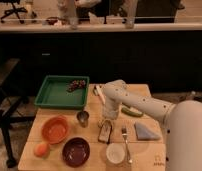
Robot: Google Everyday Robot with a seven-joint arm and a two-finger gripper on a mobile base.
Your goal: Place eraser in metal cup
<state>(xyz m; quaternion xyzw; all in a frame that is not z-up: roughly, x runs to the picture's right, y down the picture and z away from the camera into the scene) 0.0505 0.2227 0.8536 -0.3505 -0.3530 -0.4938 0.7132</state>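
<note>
End effector sits low, right over the eraser's far end; can't tell if it's clenched or released. Step: pickup, prob. Next needs a firm hold, lift, short carry left to the metal cup near it on the table. Count: 1 eraser, 1 metal cup, 1 orange bowl, 1 maroon bowl, 1 white cup, 1 green tray.
</note>
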